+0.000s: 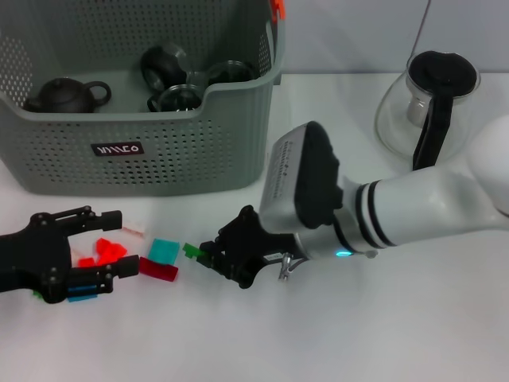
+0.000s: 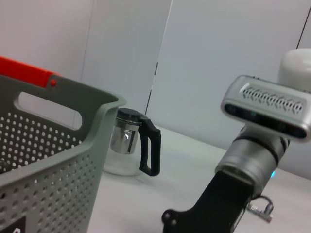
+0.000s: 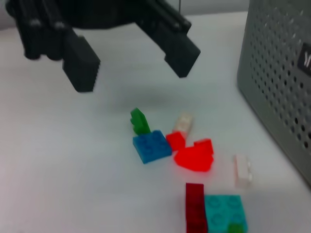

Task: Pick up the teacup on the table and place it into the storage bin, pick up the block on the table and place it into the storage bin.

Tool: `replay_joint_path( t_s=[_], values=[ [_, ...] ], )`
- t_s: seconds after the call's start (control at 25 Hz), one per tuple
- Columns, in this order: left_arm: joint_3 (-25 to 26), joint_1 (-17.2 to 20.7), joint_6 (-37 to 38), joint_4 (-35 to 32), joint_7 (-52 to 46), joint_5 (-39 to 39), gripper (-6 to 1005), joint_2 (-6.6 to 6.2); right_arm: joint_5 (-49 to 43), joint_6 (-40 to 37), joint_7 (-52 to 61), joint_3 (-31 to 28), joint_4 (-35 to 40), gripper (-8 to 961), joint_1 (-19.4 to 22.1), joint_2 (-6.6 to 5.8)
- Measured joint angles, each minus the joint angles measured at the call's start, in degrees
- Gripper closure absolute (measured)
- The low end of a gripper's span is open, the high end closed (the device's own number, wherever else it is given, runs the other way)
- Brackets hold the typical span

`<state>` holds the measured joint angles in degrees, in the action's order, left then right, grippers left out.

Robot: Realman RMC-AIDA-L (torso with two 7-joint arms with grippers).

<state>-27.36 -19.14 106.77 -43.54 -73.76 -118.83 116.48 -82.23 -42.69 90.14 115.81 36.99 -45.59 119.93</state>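
On my head view the nearest things are the blocks, a loose scatter of small plastic bricks on the white tabletop (image 1: 334, 334) in front of the storage bin. I see a dark red block (image 1: 158, 270), flat and long, lying with its long axis roughly left to right. Touching its far edge is a teal block (image 1: 165, 250), also flat (its studs face up in the right wrist view). A small green block (image 1: 192, 251) is just to the right of them. Bright red pieces (image 1: 110, 250) and a blue block (image 1: 82, 291) lie further left.

The left pincer (image 1: 119, 243) is low over the tabletop at the left, pointing to the right; its fingers stand wide apart, with the red pieces between them and the blue block under the near one, and hold nothing. The right pincer (image 1: 213, 256) comes in from the right, pointing to the left, its tip holding the green block. Its fingers are closed on the block.

Behind the blocks stands the storage bin (image 1: 159, 151), grey-green with perforated walls, a black label and an orange tab at its rim. Inside lie a dark teapot (image 1: 67, 95) and several teacups (image 1: 175, 97). To the far right a glass pitcher (image 1: 433, 103) with a black handle stands on the tabletop.
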Motion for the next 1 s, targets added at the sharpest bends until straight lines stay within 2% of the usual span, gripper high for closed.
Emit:
replay_joint_path(
  t_s=[0.36, 0.8, 1.0],
  values=[
    [0.4, 0.6, -0.2, -0.8, -0.2, 0.0, 242, -0.47, -8.7, -12.4, 0.3, -15.7, 4.5, 848, 4.7, -0.16],
    [2.2, 0.9, -1.0, -0.9, -0.7, 0.0, 247, -0.57, -14.6, -32.0, 2.3, -32.8, 10.6, 848, 5.3, -0.57],
    [2.0, 0.9, -2.1, -0.8, -0.9, 0.0, 249, -0.39, -14.5, -36.0, 5.4, -37.6, 15.8, 847, 3.6, 0.09]
  ],
)
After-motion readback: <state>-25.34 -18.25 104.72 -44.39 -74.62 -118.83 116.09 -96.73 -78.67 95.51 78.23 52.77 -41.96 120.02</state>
